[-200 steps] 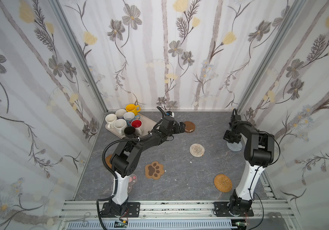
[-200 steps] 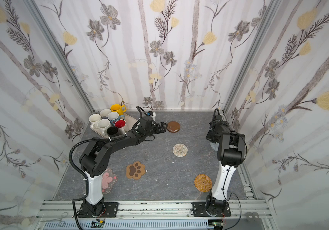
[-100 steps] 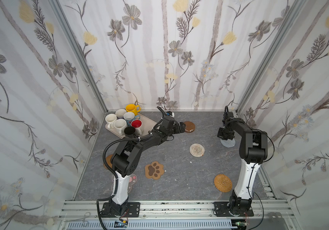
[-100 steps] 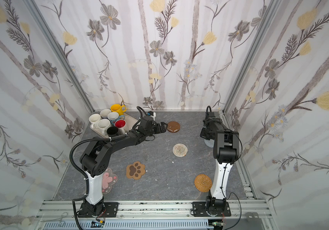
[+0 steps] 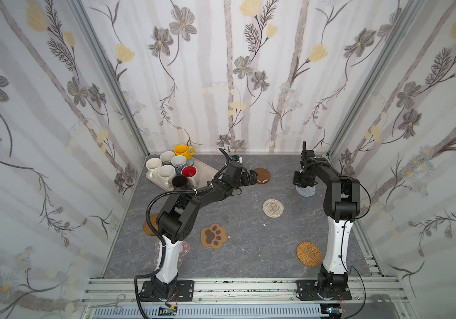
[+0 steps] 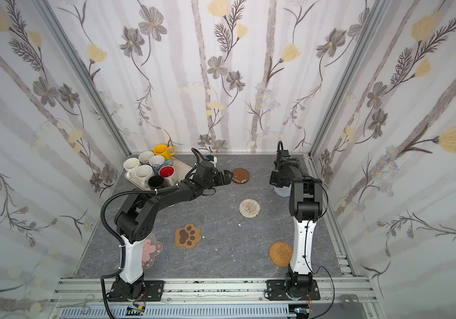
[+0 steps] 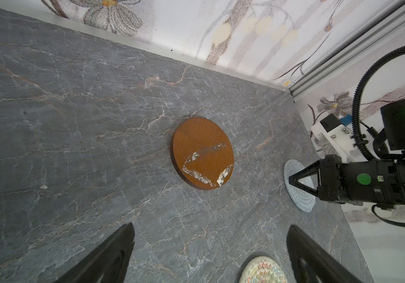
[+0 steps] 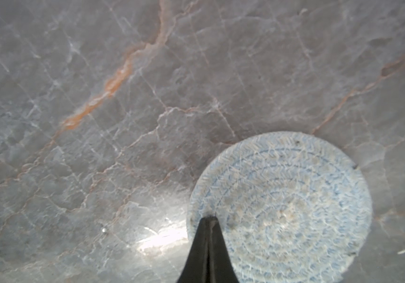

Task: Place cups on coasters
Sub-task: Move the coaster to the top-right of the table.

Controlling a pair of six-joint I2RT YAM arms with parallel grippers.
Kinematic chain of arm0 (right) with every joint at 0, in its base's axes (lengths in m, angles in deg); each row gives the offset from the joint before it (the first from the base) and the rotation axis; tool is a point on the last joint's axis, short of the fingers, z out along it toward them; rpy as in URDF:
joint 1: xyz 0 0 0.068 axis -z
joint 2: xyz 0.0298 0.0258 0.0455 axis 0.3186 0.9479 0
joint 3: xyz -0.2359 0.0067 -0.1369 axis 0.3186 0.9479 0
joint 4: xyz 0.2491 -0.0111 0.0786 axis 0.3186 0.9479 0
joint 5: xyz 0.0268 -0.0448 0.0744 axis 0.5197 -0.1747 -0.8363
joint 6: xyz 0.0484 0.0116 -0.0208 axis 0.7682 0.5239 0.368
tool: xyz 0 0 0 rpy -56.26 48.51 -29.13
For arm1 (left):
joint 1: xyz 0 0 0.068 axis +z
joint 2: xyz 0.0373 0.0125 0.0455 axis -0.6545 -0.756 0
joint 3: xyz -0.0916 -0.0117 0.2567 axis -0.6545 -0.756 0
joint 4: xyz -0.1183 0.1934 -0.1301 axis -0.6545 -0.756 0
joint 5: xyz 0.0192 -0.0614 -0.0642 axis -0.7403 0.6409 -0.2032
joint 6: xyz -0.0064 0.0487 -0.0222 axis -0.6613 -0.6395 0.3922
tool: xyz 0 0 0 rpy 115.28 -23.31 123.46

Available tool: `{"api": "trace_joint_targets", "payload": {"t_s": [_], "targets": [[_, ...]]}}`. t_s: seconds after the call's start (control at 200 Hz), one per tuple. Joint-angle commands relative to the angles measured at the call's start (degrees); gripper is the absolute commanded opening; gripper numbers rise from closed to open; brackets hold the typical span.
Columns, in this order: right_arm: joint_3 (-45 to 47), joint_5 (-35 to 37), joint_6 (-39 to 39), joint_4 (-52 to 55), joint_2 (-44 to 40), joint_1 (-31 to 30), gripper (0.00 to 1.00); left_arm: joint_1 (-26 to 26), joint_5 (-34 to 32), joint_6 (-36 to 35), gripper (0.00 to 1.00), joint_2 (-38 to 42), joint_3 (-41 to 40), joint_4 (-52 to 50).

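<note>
Ceramic mugs [image 5: 166, 172], seven in all, are clustering at the beige tray [image 5: 207, 169] in the upper left of the worktop [image 5: 248, 215] in both top views, none yet sitting on a coaster. Left tool [image 5: 251, 176] is hovering empty with its jaws spread wide, just beside the brown disc coaster [image 5: 262, 175]. Right tool [image 8: 208, 221] is showing its jaws pressed together, tips lying over the rim of the grey woven coaster [image 8: 279, 205], with nothing visibly between them.

As I judge it, those closed tips are riding low enough to snag and drag the soft mat. The packed mugs are also leaving little room for spread jaws, so a neighbour could get knocked. Mugs are standing upright and glossy, handles pointing various ways.
</note>
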State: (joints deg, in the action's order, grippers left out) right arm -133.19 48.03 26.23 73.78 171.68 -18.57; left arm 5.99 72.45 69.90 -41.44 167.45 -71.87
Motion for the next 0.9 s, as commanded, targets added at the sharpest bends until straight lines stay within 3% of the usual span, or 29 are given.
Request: {"api": "trace_joint_targets", "payload": {"t_s": [0.0, 0.44, 0.734, 0.899], "targets": [[-2.67, -0.62, -2.51, 1.55, 2.2, -0.15, 0.0, 0.03, 0.31, 0.05, 1.0, -0.74, 0.97, 0.14], [-15.13, 11.26, -8.94, 2.61, 8.36, -6.36, 0.0, -0.09, 1.0, 0.41, 1.0, -3.33, 2.68, -0.3], [-20.69, 8.87, -12.16, 1.21, 10.1, -6.25, 0.0, 0.04, 1.06, 0.42, 0.97, -4.63, 3.39, -0.51], [-25.2, 8.5, -9.15, 3.24, 10.39, -5.25, 0.0, -0.01, 1.24, 0.48, 0.96, -5.0, 3.73, -0.52]]}}
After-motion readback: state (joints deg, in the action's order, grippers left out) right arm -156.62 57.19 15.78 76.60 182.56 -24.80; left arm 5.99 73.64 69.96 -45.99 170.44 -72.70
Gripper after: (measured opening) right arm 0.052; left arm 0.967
